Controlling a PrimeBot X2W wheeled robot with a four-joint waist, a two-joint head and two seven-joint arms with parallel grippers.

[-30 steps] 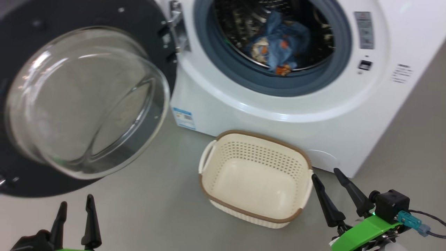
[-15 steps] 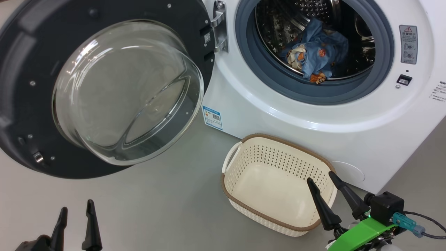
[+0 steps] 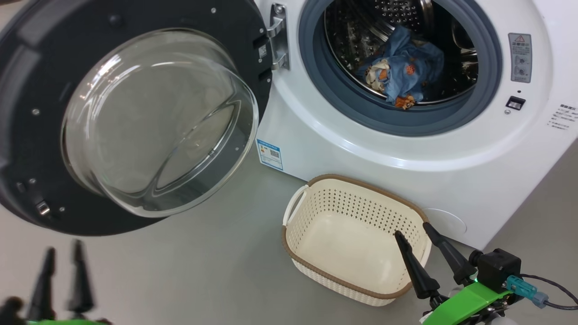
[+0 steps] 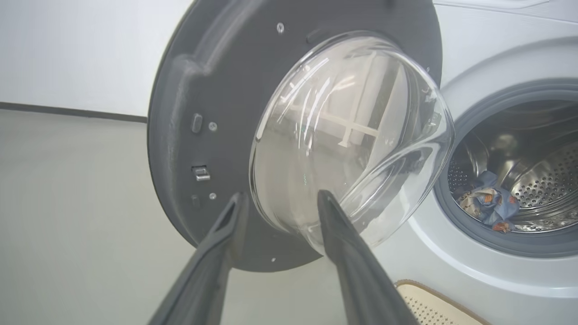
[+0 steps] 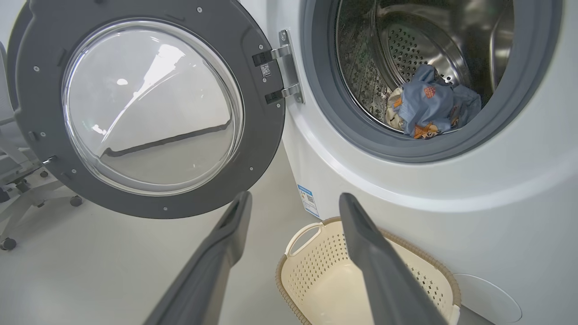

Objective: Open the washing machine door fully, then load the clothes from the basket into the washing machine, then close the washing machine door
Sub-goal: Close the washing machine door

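Observation:
The washing machine (image 3: 406, 153) stands with its door (image 3: 27, 54) swung wide to the left, glass bowl facing me. The clothes (image 3: 402, 72) lie bunched in the steel drum, also seen from the left wrist (image 4: 490, 207) and the right wrist (image 5: 429, 108). The cream basket (image 3: 356, 178) sits on the floor in front of the machine with nothing in it. My right gripper (image 3: 411, 229) hovers open over the basket's right end. My left gripper (image 3: 64, 246) is open and blurred at the lower left, below the door, holding nothing. In the left wrist view its fingers (image 4: 281, 195) point at the glass bowl.
Grey floor spreads in front of the machine and under the door. A wheeled chair base (image 5: 13, 198) stands behind the door at the far left. A blue label (image 3: 270, 154) marks the machine's lower left corner.
The head camera swung, so the whole picture shifted. My left gripper has moved left and slightly up, its fingers a little closer together. The right gripper has barely moved over the basket.

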